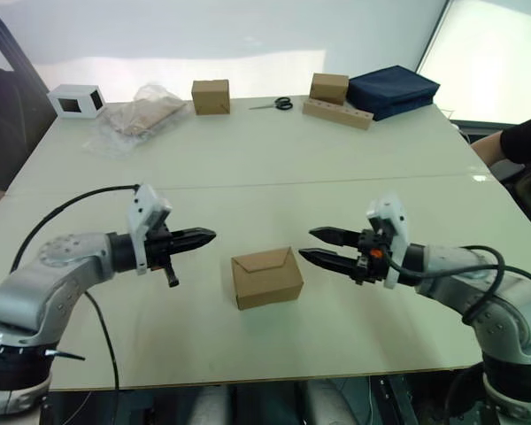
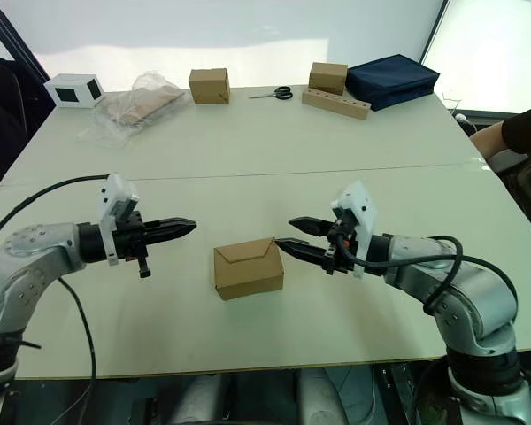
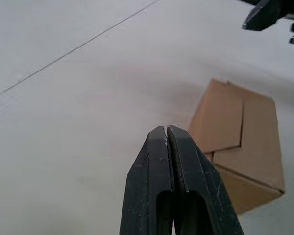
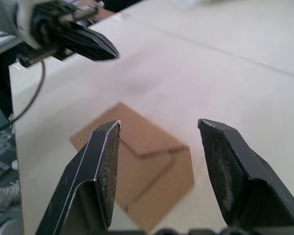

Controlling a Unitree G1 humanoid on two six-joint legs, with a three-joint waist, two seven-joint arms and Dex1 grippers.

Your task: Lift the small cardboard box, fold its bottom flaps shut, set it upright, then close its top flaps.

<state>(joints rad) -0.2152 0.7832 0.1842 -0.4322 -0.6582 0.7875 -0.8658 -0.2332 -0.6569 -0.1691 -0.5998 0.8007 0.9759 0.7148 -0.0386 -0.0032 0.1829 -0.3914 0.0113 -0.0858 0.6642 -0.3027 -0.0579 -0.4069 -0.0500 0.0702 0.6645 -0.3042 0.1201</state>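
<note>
White table (image 1: 248, 159), near edge: small cardboard box (image 1: 266, 277) resting closed-looking between both arms; top flaps (image 1: 264, 260) meet in a slanted seam. Left gripper (image 1: 203, 236) pressed shut; right gripper (image 1: 316, 245) partly open, untouching. Likely light, thin-walled, crushable; grasp opposite side walls

- Three plain brown cardboard boxes: near centre (image 1: 266, 277), 11 o'clock (image 1: 211, 96), 1 o'clock (image 1: 328, 88)
- One white windowed box (image 1: 75, 101)
- One scissors (image 1: 275, 104)
- One navy fabric case (image 1: 392, 90)
</note>
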